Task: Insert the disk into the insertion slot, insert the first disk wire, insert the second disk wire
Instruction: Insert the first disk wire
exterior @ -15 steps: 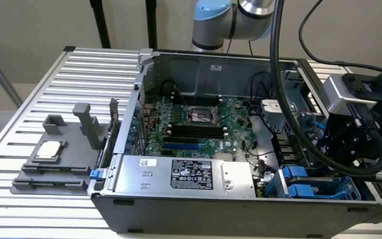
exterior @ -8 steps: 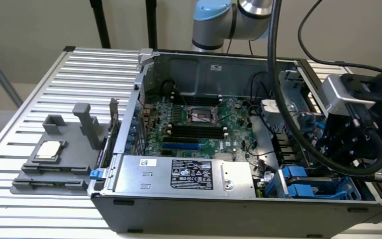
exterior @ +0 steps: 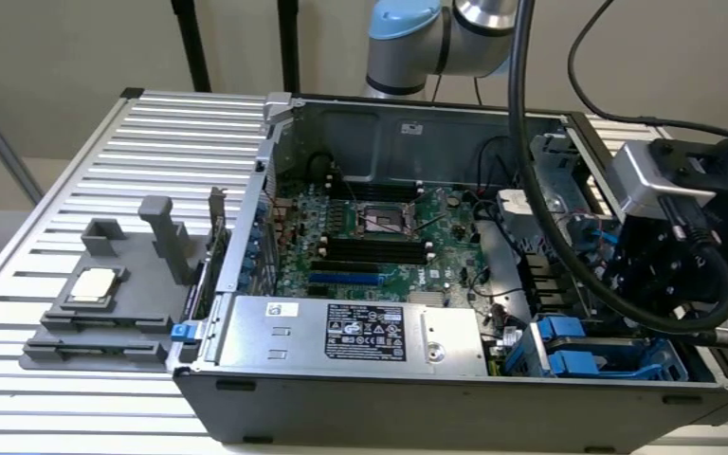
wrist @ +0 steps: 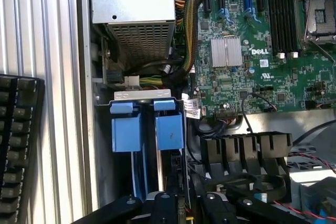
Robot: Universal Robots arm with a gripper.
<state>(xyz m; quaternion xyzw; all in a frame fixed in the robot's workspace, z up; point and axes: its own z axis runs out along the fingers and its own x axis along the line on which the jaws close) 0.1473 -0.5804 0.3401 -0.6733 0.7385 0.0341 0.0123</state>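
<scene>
just beside end effector (wrist: 181,206), insertion slot (wrist: 126,129)

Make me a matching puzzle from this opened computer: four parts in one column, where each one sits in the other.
Parts
1. silver box with black-and-white label
2. small square chip
3. green circuit board
4. insertion slot

Places
A. on the grey holder, outside the case, at the exterior view's left
B. near corner of the case, at the exterior view's right
C. along the case's near wall, toward the exterior view's left
D. across the middle of the case floor

Pairs: 1-C, 2-A, 3-D, 4-B
</scene>
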